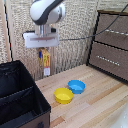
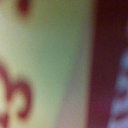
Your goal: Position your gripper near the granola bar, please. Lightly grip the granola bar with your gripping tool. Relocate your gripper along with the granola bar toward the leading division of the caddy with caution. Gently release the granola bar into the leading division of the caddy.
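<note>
My white gripper (image 1: 43, 52) hangs high above the wooden table, shut on the granola bar (image 1: 46, 62), a yellow-orange box with red print that dangles below the fingers. The bar is in the air, to the exterior view's right of the black fabric caddy (image 1: 20, 95) and well above it. The caddy's leading division (image 1: 22, 111) is the compartment nearest the camera at the lower left. In the wrist view the granola bar (image 2: 45, 65) fills the picture, blurred yellow with red lettering; the fingers do not show there.
A yellow bowl (image 1: 63, 95) and a blue bowl (image 1: 76, 86) sit on the wooden table (image 1: 95, 107) to the exterior view's right of the caddy. A brown drawer cabinet (image 1: 111, 42) stands at the right. A woven screen lines the back.
</note>
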Motion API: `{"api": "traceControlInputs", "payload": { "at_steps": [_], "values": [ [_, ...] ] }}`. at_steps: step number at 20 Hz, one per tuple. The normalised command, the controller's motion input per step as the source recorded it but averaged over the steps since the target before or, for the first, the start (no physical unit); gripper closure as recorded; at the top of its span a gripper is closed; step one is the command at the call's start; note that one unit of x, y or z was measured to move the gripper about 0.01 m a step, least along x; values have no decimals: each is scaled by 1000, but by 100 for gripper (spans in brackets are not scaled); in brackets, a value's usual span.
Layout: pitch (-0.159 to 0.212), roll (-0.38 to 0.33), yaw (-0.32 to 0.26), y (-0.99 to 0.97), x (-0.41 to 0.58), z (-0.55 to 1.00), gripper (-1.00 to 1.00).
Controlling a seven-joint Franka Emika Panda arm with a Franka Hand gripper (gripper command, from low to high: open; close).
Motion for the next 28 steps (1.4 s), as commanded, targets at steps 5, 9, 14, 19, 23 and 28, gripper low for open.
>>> {"api": "traceControlInputs", "payload": {
  "at_steps": [5,9,14,19,23,28],
  "values": [
    [-32,-23,-324,106,-4,706,100],
    [0,-11,-259,229,-124,386,100],
    [14,-4,-221,256,-196,336,100],
    [36,-3,-160,437,-193,231,100],
    [47,-36,-130,619,-151,96,100],
    [18,-26,-116,737,-144,15,100]
  ]
}}
